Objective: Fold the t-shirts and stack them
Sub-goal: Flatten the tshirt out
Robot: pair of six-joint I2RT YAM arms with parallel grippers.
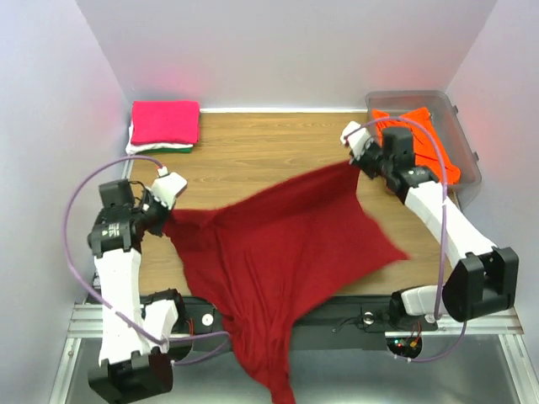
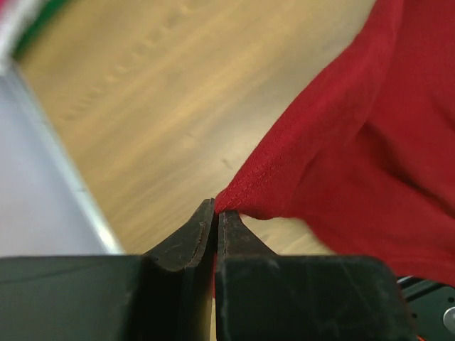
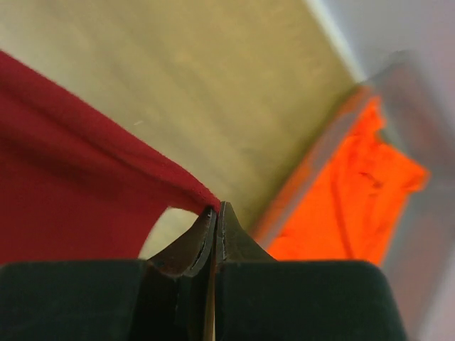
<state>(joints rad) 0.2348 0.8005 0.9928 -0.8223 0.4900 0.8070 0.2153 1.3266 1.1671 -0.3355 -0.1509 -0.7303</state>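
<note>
While both grippers pinch its opposite corners, the dark red cloth t-shirt (image 1: 286,244) stretches between them over the wooden surface (image 1: 253,143).
The left gripper (image 2: 215,213) is pressed together on a hemmed edge at near left. The right gripper (image 3: 215,212) is clamped on a corner at far right, beside the clear plastic tub (image 1: 467,160). Both arms bend at the elbow, reaching inward. The shirt's long axis runs diagonally, and its lower end droops over the near edge.

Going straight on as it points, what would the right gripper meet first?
Likely the wooden tabletop ahead of the right gripper; the clear plastic tub holding the orange t-shirt lies aside. Depth unclear.
</note>
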